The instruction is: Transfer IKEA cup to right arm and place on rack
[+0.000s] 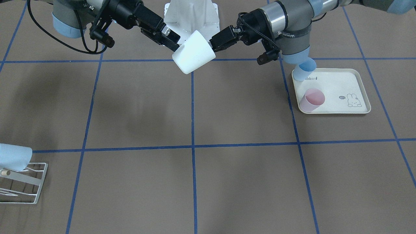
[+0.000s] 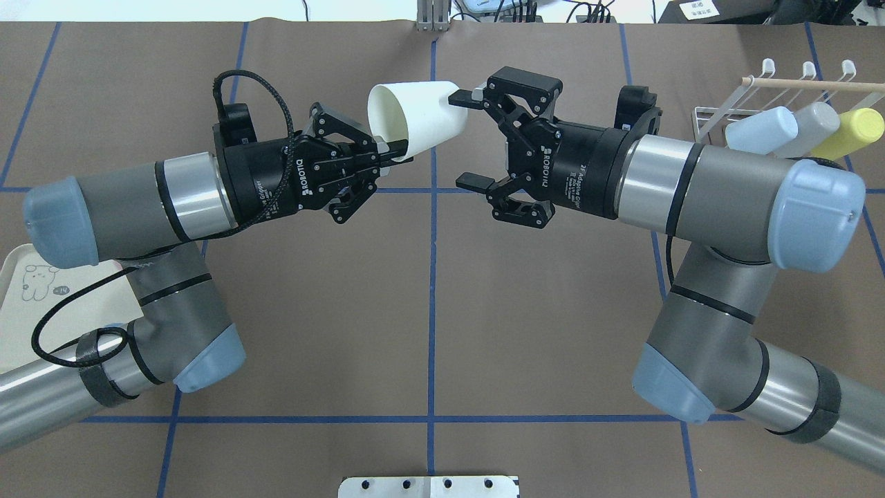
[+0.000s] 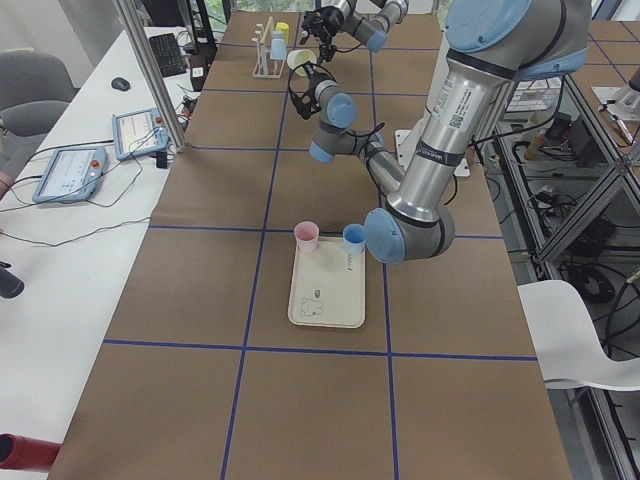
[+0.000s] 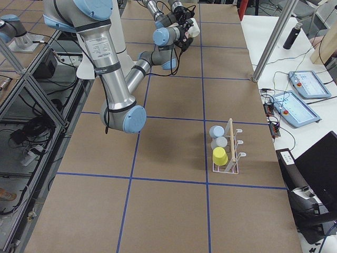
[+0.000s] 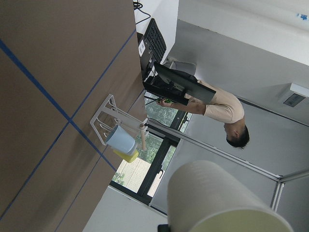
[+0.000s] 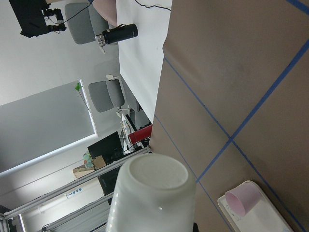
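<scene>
The white IKEA cup (image 2: 418, 121) is held in the air over the table's middle, lying sideways with its mouth toward the left arm. My left gripper (image 2: 394, 149) is shut on the cup's rim, one finger inside. My right gripper (image 2: 469, 138) is open at the cup's base, its upper finger beside the base and its jaws wide apart. In the front view the cup (image 1: 194, 52) sits between the left gripper (image 1: 213, 45) and the right gripper (image 1: 174, 40). The right wrist view shows the cup's base (image 6: 154, 179) close ahead. The white rack (image 2: 712, 117) stands at the far right.
The rack holds pale blue (image 2: 760, 130), grey (image 2: 805, 128) and yellow (image 2: 847, 133) cups. A cream rabbit-print tray (image 1: 341, 84) by the left arm carries a pink cup (image 1: 312, 99) and a blue cup (image 1: 305, 70). Brown table (image 1: 195, 130) with blue tape lines lies below.
</scene>
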{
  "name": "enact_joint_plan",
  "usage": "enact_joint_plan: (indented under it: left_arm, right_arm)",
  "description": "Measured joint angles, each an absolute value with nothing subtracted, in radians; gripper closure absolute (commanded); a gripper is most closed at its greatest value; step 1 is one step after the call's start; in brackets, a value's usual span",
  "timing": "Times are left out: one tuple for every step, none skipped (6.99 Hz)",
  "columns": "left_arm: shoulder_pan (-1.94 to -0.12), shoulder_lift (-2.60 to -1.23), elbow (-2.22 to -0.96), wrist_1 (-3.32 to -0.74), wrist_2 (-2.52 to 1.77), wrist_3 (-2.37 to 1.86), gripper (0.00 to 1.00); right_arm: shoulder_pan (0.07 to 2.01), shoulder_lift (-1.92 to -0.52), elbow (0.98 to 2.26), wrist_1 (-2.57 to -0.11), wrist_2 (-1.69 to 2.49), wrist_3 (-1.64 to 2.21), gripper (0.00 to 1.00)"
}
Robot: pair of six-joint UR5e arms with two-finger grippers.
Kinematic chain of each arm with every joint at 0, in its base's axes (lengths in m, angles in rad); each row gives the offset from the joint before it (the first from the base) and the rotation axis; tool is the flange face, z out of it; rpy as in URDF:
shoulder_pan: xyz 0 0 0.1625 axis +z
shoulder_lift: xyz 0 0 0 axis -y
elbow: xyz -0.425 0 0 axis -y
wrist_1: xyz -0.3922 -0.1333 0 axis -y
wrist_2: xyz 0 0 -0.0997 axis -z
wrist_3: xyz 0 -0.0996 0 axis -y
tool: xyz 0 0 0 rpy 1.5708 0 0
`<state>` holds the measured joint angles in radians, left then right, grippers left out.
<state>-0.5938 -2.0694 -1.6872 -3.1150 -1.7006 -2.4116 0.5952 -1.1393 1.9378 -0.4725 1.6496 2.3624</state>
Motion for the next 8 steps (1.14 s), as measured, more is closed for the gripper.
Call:
enact_joint_plan:
  left_arm:
    - [-0.585,-2.066,-1.683,-3.146,-1.701,-2.417,1.0]
    - [-0.574,-2.064,-1.68,-3.17,-1.701,-2.421,1.0]
    - [-0.565,-2.065,-1.681,-3.181,-1.701,-2.423,1.0]
    - [-0.557,-2.067,-1.682,-3.185,-1.701,-2.424,1.0]
    - [-0.551,-2.068,-1.684,-3.187,-1.7,-2.425,1.0]
    - [-0.548,-2.069,-1.685,-3.187,-1.7,-2.425,1.0]
    - [-0.547,-2.07,-1.687,-3.188,-1.7,-2.426,1.0]
    - [-0.546,-2.073,-1.689,-3.188,-1.699,-2.426,1.0]
  right_arm:
    - [0.595,-1.137,1.936,-0.472,1.649,2.366,0.05]
    - [0.595,-1.136,1.935,-0.472,1.648,2.368,0.05]
    - [0.595,-1.135,1.935,-0.472,1.648,2.37,0.05]
    - [0.595,-1.134,1.935,-0.472,1.648,2.373,0.05]
    - [0.595,-1.134,1.935,-0.471,1.648,2.378,0.12]
    - [0.595,-1.134,1.936,-0.471,1.649,2.382,0.15]
    - [0.595,-1.135,1.936,-0.471,1.649,2.383,0.15]
    - [0.595,-1.135,1.936,-0.471,1.649,2.384,0.15]
